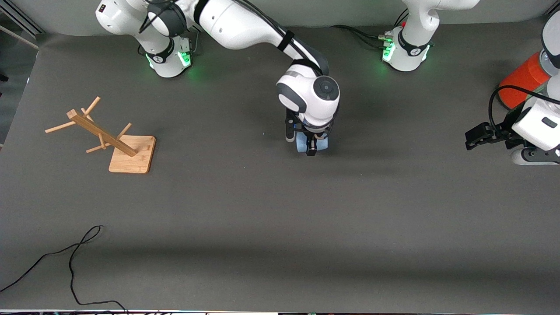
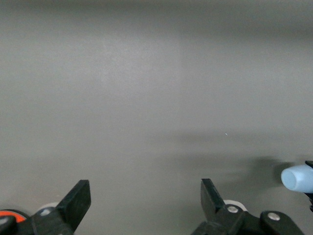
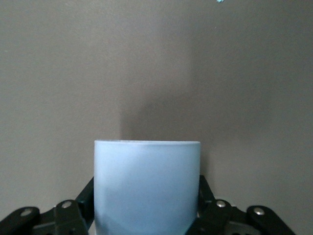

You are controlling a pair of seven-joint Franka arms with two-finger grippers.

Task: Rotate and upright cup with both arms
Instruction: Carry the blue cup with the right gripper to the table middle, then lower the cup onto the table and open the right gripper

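Observation:
The pale-blue cup (image 1: 302, 143) is at the middle of the table, mostly hidden under the right arm's wrist. My right gripper (image 1: 311, 148) points down over it with a finger pressed on each side, shut on the cup. In the right wrist view the cup (image 3: 146, 181) fills the space between the black fingers (image 3: 208, 196). My left gripper (image 1: 477, 136) waits open and empty over the table at the left arm's end. The left wrist view shows its spread fingertips (image 2: 78, 196) and the cup (image 2: 297, 178) lying sideways in the distance.
A wooden rack (image 1: 131, 154) with pegs stands toward the right arm's end. A large orange-red can (image 1: 523, 81) stands by the left arm. A black cable (image 1: 72, 253) lies on the table near the front camera. Grey mat (image 1: 280, 227) covers the table.

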